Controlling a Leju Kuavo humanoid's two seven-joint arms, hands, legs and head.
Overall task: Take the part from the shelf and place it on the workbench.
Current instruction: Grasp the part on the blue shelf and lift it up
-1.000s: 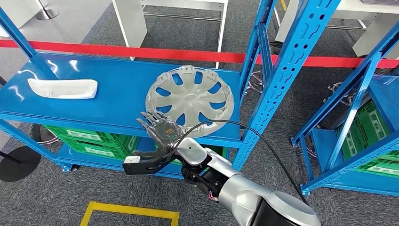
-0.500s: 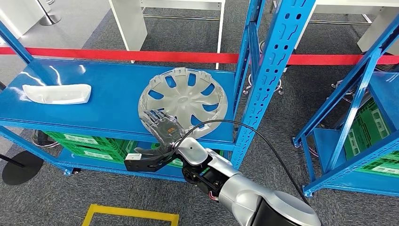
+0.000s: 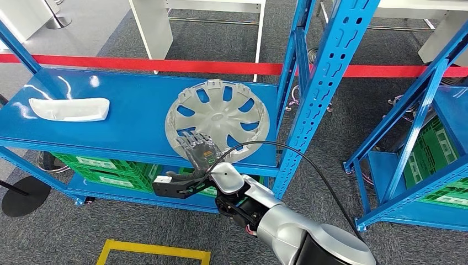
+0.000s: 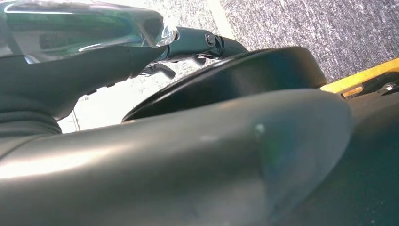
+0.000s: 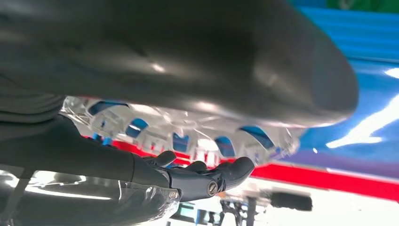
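Silver plastic marks the task's part, a wheel cover (image 3: 218, 120), which lies flat on the top level of the blue shelf (image 3: 127, 118) in the head view, near its right end and close to the perforated blue upright (image 3: 320, 94). The right hand (image 3: 200, 152) reaches in from below on its silver arm, fingers (image 3: 190, 141) spread apart and extended over the near rim of the wheel cover; whether they touch it cannot be told. It holds nothing. Well apart at the shelf's left end lies a white moulded part (image 3: 70, 109). Green crates (image 3: 105, 165) sit on the level beneath, and a red barrier tape (image 3: 165, 64) runs behind the shelf.

From the left wrist, the left hand (image 4: 141, 52) shows as a thick grey thumb and dark fingers over grey carpet; whether it is spread or closed cannot be told.

From the right wrist, the dark fingers (image 5: 202, 176) stretch out just below the wheel cover's (image 5: 188, 136) spoked edge, with the blue shelf surface behind.
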